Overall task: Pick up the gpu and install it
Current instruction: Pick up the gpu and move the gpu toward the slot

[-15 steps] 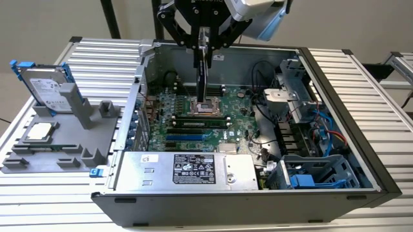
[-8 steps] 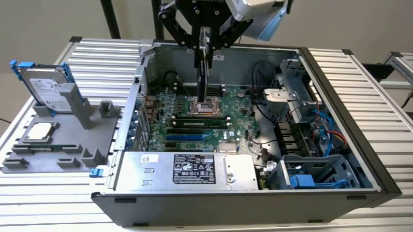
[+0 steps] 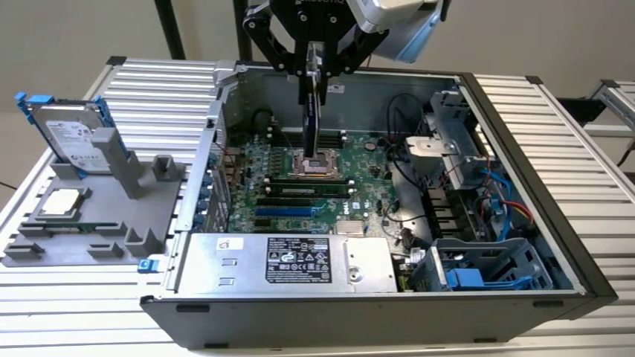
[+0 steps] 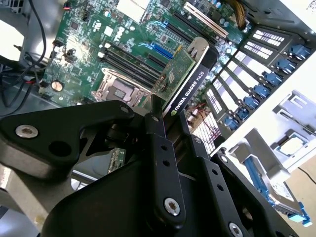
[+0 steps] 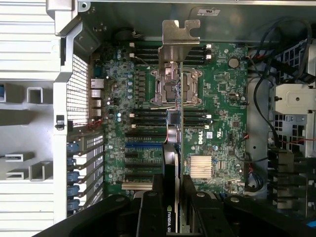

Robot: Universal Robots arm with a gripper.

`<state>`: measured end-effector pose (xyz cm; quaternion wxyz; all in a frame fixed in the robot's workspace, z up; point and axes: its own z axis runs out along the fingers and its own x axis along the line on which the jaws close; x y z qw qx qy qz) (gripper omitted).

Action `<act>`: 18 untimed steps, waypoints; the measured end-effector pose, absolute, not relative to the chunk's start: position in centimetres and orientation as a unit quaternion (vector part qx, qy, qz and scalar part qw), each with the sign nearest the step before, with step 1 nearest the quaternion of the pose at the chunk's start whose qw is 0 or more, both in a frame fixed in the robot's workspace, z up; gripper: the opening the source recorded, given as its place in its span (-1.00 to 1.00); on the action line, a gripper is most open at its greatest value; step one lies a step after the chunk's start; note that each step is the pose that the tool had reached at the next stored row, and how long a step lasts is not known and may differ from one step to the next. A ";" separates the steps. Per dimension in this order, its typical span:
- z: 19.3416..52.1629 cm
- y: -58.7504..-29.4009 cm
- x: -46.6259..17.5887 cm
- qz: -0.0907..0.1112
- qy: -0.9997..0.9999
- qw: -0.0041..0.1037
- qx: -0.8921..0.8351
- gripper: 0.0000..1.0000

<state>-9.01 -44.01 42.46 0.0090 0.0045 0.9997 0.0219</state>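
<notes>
The gpu (image 3: 314,104) hangs on edge above the motherboard (image 3: 297,186) inside the open computer case (image 3: 516,149), clear of the board. My gripper (image 3: 315,63) is shut on the card's upper end. In the second wrist view the gpu (image 4: 190,74) shows a green board face and a black shroud edge, held between my black fingers (image 4: 159,143). In the first wrist view the gpu (image 5: 173,148) appears edge-on, its silver end bracket (image 5: 176,37) pointing away from my gripper (image 5: 170,197), over the CPU socket (image 5: 170,89).
Blue and black expansion slots (image 5: 143,146) lie beside the socket. A power supply (image 3: 297,260) fills the case's near side, with drive cages and cables (image 3: 466,223) at the exterior view's right. Outside, a grey fixture (image 3: 100,223) holds a hard drive (image 3: 74,137) and a CPU chip (image 3: 62,201).
</notes>
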 end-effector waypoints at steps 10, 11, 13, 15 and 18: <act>42.5 -44.0 -9.0 0.022 1.000 0.009 0.003 -1.00; 42.5 -44.0 -9.0 0.022 1.000 0.009 0.003 -1.00; 42.5 -44.0 -9.0 0.022 1.000 0.009 0.002 -1.00; 42.5 -44.0 -9.0 0.022 1.000 0.009 0.001 -1.00; 42.5 -44.0 -9.0 0.022 1.000 0.009 -0.001 -1.00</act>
